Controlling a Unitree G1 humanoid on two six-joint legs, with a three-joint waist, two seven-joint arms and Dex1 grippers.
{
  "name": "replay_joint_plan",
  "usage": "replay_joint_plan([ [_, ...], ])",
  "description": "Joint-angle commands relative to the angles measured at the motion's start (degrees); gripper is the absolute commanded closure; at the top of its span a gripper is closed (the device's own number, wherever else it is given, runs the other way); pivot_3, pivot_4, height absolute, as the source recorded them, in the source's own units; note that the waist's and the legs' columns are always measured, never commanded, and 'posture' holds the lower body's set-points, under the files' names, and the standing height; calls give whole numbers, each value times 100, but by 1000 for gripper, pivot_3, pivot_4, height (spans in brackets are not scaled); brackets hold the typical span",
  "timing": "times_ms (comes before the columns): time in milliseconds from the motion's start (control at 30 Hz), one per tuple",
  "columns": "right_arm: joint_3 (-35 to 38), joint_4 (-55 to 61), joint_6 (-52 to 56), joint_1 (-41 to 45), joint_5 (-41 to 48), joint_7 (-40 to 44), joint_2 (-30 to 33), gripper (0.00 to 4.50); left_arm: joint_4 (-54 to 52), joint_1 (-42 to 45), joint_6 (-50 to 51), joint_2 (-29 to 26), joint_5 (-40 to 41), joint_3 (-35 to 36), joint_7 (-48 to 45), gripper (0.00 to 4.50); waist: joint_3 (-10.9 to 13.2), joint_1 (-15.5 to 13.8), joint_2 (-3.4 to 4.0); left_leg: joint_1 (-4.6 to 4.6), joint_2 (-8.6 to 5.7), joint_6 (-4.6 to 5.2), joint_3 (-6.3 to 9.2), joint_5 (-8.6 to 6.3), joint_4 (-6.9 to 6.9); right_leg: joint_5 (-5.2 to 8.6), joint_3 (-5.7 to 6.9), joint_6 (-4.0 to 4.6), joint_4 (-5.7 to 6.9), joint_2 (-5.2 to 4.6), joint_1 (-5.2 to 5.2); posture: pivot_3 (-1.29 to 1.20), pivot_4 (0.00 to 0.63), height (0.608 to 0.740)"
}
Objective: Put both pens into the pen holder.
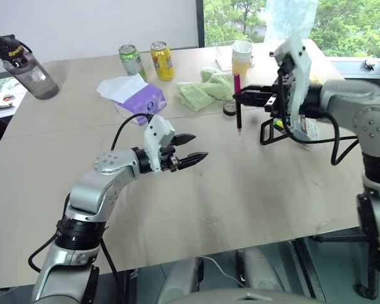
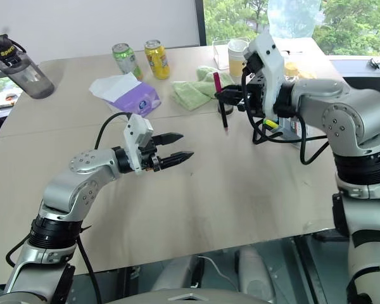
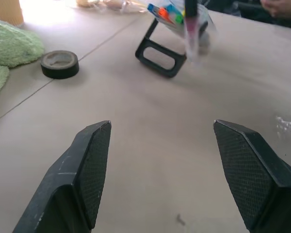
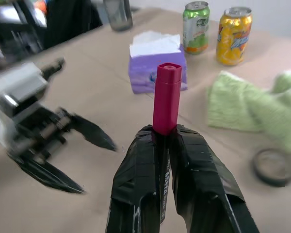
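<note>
My right gripper [image 1: 241, 97] is shut on a slim black pen [image 1: 238, 106] with a pink end. It holds the pen upright above the table, pink end up, as the right wrist view shows [image 4: 166, 99]. Just behind that gripper stands the pen holder [image 3: 170, 15], a clear box on a black wire frame [image 1: 269, 132] with coloured marker tips, partly hidden by the arm. My left gripper [image 1: 199, 145] hovers open and empty over the middle of the table, to the left of the pen. The other pen is out of view.
A black tape roll [image 1: 230, 108] and a green cloth [image 1: 202, 92] lie behind the pen. Farther left are a purple tissue box [image 1: 142, 99], two cans [image 1: 133, 61], and a dark bottle [image 1: 26, 66]. Stacked paper cups [image 1: 241, 58] stand at the back.
</note>
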State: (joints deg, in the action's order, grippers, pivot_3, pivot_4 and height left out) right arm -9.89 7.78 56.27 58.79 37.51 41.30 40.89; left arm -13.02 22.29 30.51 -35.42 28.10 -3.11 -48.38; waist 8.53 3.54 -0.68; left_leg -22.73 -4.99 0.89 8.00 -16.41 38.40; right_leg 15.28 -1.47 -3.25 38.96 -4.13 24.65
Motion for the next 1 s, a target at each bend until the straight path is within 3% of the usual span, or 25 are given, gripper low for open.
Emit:
replay_joint_plan([
  [33,-517,-456,-997,465,-944,938,375,4500,-194,120,-279,-38,-64,66,-165,1066,0,-18,-1,0,1,0,0,0,0,0,-1,0,-1,0,0,0,150,740],
  [233,-1004,-1744,-2098,1269,-2026,1920,409,4500,-247,83,-430,52,97,159,-402,1066,2,-27,-2,-2,2,0,-4,0,-4,0,-5,0,-2,0,5,0,150,740],
  [567,-1259,-2715,-3089,1662,-3156,3115,539,4500,-483,-92,-379,115,401,320,-486,1066,4,-111,-1,-5,2,-1,-3,0,-6,0,-4,0,-7,-1,8,0,150,740],
  [1000,-1085,-3451,-3328,1542,-3640,3343,396,4500,-470,-202,-436,135,283,271,-460,1066,3,-116,-1,-5,2,-1,-3,0,-6,0,-3,0,-6,-1,8,0,150,740],
])
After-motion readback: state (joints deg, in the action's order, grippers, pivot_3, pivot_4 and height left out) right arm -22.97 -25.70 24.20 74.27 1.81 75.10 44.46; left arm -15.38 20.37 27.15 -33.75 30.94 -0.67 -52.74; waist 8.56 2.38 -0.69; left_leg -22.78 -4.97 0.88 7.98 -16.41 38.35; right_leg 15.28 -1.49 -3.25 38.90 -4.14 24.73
